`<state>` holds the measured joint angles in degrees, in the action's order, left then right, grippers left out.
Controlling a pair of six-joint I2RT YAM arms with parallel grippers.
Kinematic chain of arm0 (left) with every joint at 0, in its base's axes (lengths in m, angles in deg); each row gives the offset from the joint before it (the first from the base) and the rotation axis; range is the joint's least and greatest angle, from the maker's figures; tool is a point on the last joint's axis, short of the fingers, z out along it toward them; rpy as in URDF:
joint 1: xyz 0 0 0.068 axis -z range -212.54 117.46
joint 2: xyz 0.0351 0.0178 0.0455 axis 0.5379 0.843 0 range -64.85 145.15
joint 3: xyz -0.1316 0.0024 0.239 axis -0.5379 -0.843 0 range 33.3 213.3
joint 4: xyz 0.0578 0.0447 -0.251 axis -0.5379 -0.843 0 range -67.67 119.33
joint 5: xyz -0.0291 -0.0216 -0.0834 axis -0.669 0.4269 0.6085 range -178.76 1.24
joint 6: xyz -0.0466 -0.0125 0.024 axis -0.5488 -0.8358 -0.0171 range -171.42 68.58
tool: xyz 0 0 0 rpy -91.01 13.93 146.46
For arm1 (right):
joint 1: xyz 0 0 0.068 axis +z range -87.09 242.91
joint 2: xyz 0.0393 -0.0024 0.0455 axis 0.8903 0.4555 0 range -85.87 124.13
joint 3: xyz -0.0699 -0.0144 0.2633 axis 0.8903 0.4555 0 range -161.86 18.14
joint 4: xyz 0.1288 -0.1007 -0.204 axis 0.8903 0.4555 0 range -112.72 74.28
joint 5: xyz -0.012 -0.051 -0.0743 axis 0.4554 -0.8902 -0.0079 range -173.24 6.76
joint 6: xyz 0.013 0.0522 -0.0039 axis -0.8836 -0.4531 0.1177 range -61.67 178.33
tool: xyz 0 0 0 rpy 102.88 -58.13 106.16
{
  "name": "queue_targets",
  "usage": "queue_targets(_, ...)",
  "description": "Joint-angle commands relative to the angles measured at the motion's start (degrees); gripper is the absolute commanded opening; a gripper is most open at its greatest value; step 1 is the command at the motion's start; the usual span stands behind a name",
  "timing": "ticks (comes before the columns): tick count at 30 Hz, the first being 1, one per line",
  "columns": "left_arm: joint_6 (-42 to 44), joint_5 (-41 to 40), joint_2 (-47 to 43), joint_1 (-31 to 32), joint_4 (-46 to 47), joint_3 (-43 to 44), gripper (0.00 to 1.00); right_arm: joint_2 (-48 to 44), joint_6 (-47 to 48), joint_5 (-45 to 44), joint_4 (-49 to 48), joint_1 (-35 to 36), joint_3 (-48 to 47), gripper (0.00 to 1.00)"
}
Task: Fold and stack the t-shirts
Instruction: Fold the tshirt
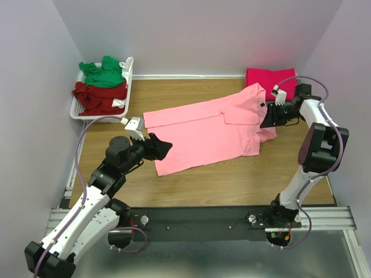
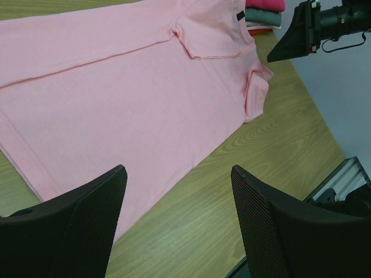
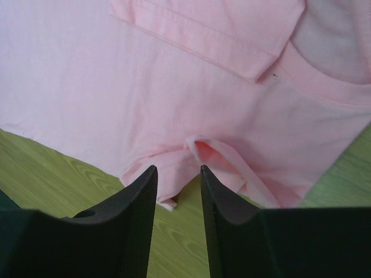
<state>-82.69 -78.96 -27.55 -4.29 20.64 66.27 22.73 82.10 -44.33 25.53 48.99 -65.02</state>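
Lying spread across the wooden table (image 1: 232,179), the light pink t-shirt (image 1: 208,133) has a strip along its far side folded over; collar end to the right, hem end to the left. Left gripper (image 1: 165,146) is high above the hem end, jaws wide apart, nothing between them. Right gripper (image 1: 266,119) is over the near sleeve, jaws parted, cloth not pinched. Folded magenta t-shirt (image 1: 269,76) lies on a grey t-shirt (image 2: 264,17) in the far right corner. Green t-shirt (image 1: 104,74) and dark red t-shirt (image 1: 98,95) are heaped in the white basket (image 1: 78,113), far left.
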Motion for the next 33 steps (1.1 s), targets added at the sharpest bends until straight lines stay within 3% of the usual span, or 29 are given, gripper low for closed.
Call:
queue_targets(1,0.77,1.62,-0.03,0.31,1.13,-0.54,0.80,-2.60,1.37,-3.23,0.00,-1.03,1.59,0.43)
queue_targets(23,0.77,2.06,-0.82,0.40,1.31,-0.63,0.80,-1.99,-0.30,-13.51,-4.56,-2.00,7.57,0.36)
queue_targets(33,0.77,2.06,-0.65,0.49,1.39,-0.72,0.80,0.56,-1.09,-11.76,-5.36,-2.00,7.31,0.33)
